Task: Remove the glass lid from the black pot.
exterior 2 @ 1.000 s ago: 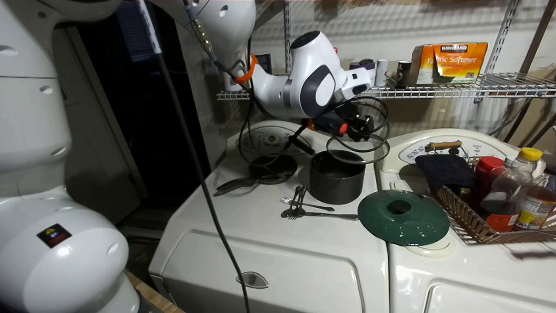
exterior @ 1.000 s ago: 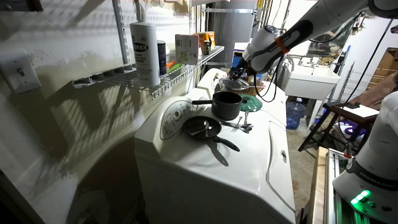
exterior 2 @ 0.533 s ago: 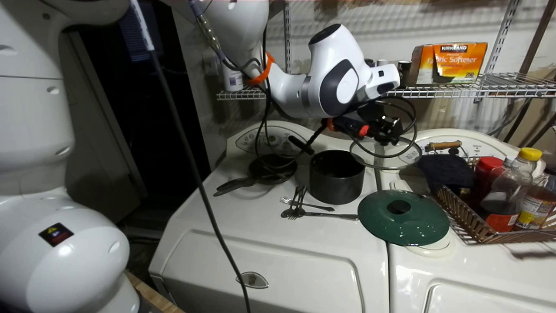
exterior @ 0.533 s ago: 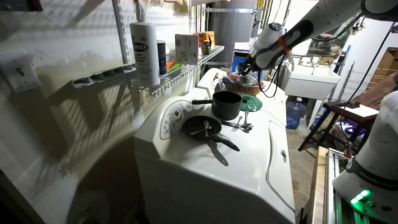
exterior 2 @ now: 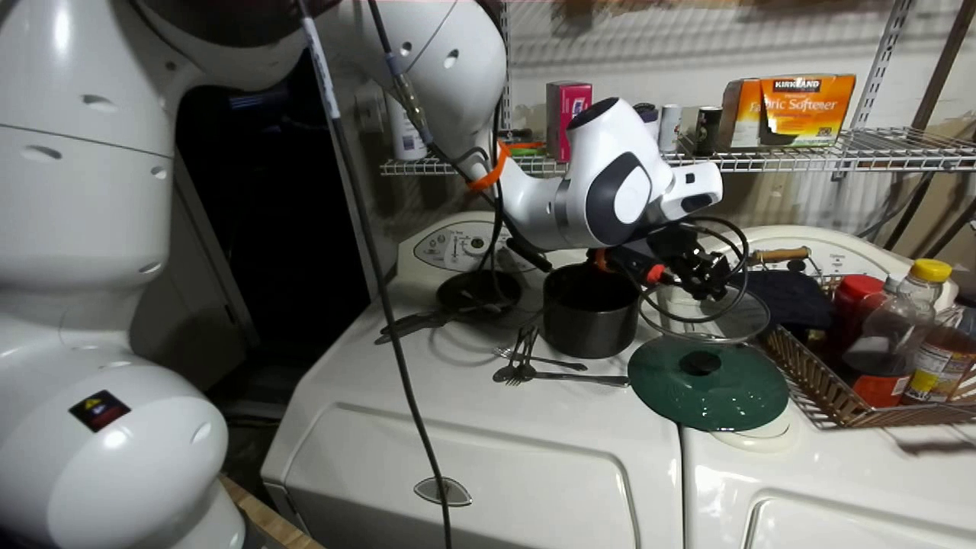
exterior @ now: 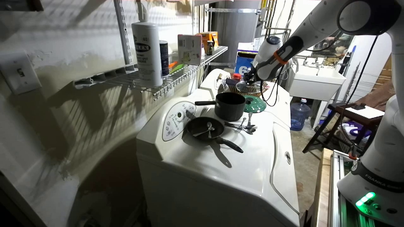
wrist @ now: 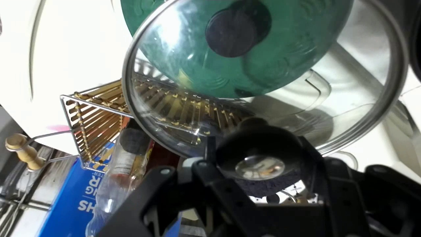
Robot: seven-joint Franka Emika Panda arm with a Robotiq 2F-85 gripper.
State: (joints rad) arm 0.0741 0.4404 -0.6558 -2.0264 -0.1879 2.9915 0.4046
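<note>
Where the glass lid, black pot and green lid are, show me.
Glass lid (wrist: 276, 105): wrist view, on its clear glass.
Black pot (exterior 2: 591, 329): in an exterior view, on its wall.
Green lid (exterior 2: 709, 395): in an exterior view, on its top.

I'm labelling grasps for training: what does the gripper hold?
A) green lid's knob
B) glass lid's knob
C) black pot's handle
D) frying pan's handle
B: the wrist view shows the gripper clamped across the black knob of the glass lid.
</note>
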